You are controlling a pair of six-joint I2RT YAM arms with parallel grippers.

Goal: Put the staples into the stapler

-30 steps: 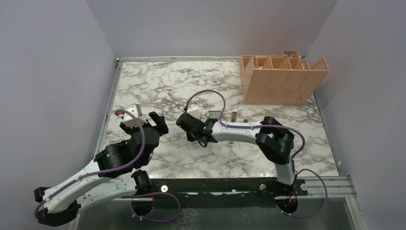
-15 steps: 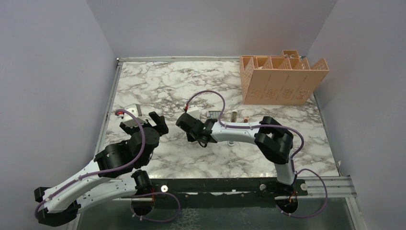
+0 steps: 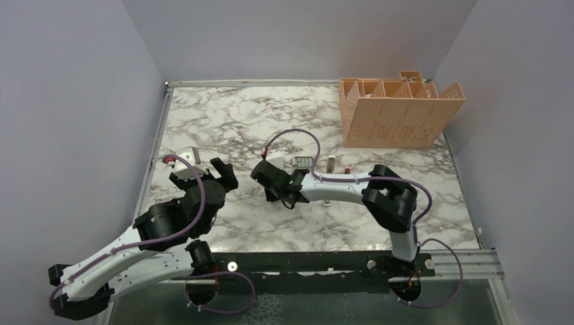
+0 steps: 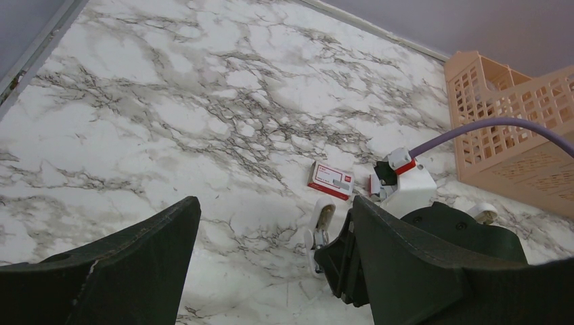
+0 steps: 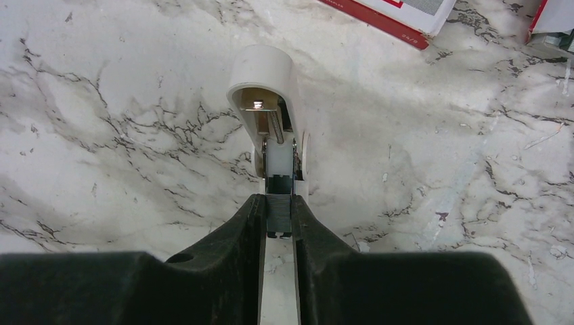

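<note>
Strip of staples between the right hand's [image 5: 278, 206] fingers [image 5: 247, 227], white stapler head just beyond.

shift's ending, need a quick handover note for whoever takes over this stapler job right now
Left gripper: open, empty, above the marble table.
Right gripper: shut on a strip of staples, at the open magazine of the white plastic stapler, which lies on the table and looks flipped open.
Staples: silvery strips in a small flat grey tray, on the table beyond the right gripper. Red-and-white cardboard box lies beside the stapler.
Done: strip picked up and brought to the stapler, stapler apparently opened.
Left: finish loading the strip, close the stapler.
</note>
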